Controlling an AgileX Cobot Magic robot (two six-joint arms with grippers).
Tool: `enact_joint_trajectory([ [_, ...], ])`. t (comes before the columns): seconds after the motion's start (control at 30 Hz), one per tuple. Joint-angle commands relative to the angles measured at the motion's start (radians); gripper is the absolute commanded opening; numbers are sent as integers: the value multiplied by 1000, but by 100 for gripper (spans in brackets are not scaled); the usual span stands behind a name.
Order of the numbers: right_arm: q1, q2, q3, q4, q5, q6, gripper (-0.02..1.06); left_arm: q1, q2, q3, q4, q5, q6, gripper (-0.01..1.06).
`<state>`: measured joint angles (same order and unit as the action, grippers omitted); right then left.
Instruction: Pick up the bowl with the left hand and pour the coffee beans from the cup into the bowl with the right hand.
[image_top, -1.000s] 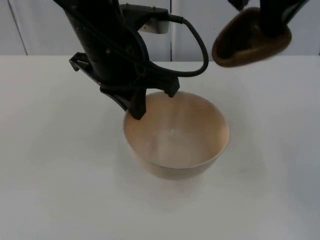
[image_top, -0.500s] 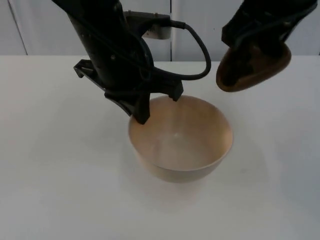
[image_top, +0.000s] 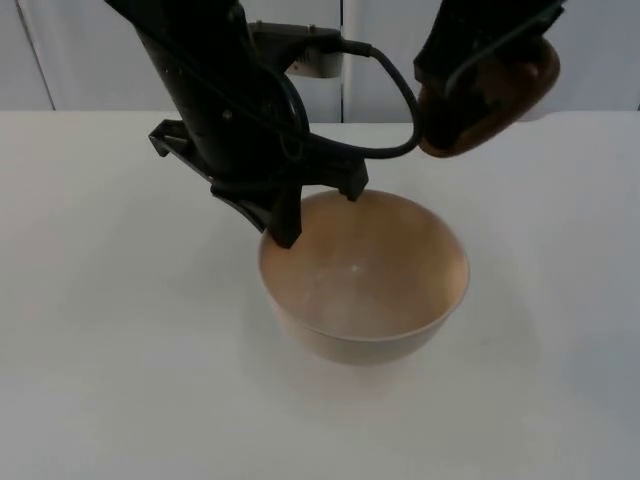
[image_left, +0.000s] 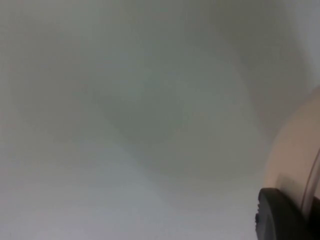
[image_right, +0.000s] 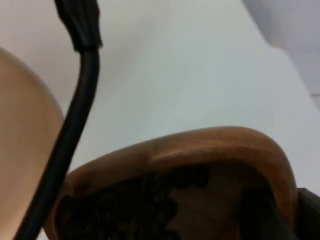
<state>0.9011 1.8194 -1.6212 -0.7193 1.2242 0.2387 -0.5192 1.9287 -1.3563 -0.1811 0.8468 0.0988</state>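
A pale wooden bowl (image_top: 365, 275) hangs just above the table at the middle, its inside bare. My left gripper (image_top: 318, 212) is shut on the bowl's far-left rim, one finger outside the wall and one at the rim. In the left wrist view the bowl's outer wall (image_left: 292, 165) lies beside a black fingertip (image_left: 280, 215). My right gripper (image_top: 480, 60) is shut on a brown wooden cup (image_top: 487, 98), held in the air past the bowl's far-right rim and tipped toward it. Dark coffee beans (image_right: 145, 205) lie inside the cup (image_right: 200, 155), with the bowl's rim (image_right: 20, 150) close beside it.
The white table (image_top: 110, 350) spreads all around the bowl. The grey partition wall (image_top: 60, 50) closes it off at the back. A soft shadow lies under the bowl.
The right gripper has carried the cup left and a little up, closer to the bowl's far rim. The bowl in the left gripper has drifted slightly right.
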Motion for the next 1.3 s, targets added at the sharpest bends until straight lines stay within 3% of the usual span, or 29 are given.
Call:
enact_joint_trajectory([
  [0.0, 21, -4, 0, -56, -3, 8, 0, -4, -2, -3, -12, -6, 1, 0],
  [0.4, 112, 4, 0, -203, -3, 7, 0, -4, -2, -3, -12, -9, 1, 0],
  [1.27, 112, 4, 14, -237, -3, -92, 0, -4, -2, -3, -12, -17, 1, 0],
])
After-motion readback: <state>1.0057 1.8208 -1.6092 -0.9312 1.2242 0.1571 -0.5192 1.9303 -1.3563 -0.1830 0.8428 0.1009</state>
